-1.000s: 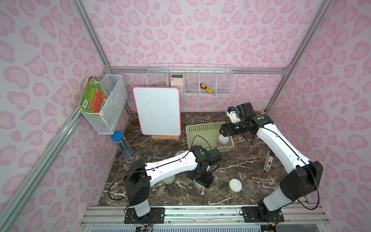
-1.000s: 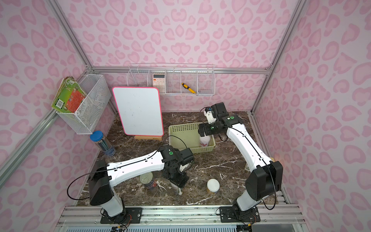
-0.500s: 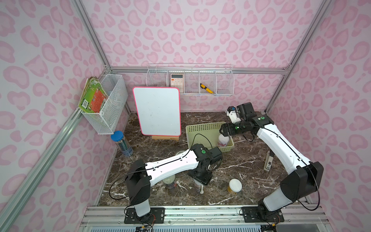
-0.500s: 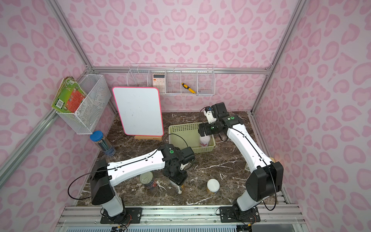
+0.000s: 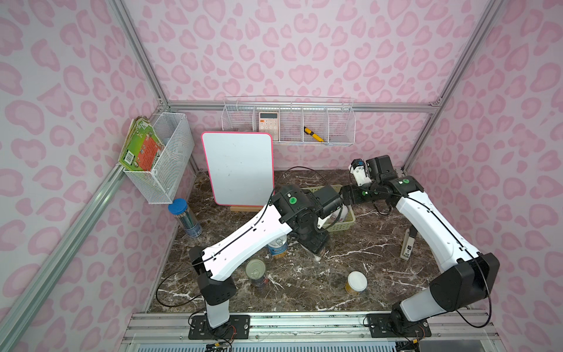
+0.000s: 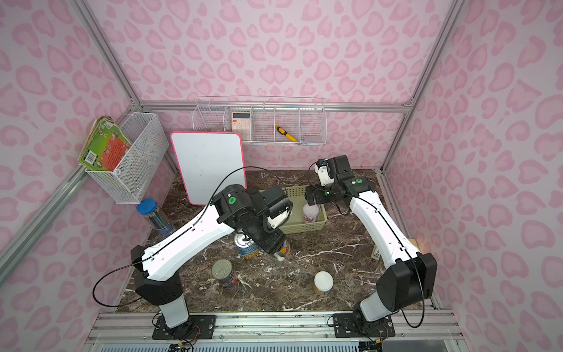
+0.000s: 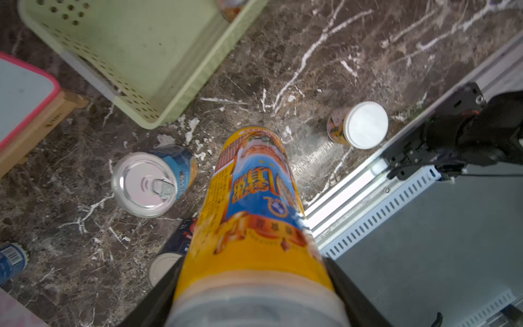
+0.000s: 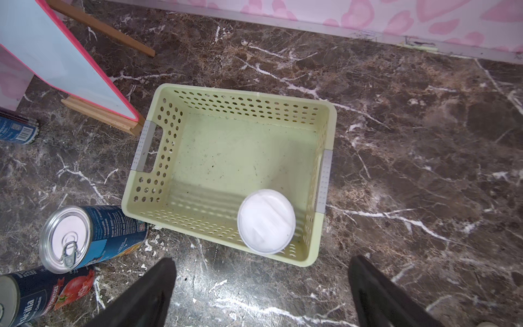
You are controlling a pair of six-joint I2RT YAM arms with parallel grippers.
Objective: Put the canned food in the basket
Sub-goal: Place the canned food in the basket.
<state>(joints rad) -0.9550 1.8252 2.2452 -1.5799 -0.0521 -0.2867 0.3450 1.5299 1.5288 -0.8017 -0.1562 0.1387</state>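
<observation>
Your left gripper (image 7: 252,271) is clamped on a yellow can (image 7: 254,184) over the surface (image 7: 311,70), while your right gripper (image 8: 263,269) hangs wide open above the basket (image 8: 329,119), which holds one white-lidded can (image 8: 266,220).

lidded can (image 8: 266,220) in basket (image 8: 240,107), tabbed can (image 8: 85,240) beside front corner

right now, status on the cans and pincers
Left pincer shut on yellow can. Right pincer open, empty, above basket. One white-lid can inside; blue can, dark can, another lidded can outside. Right pincer may crowd the drop.
</observation>
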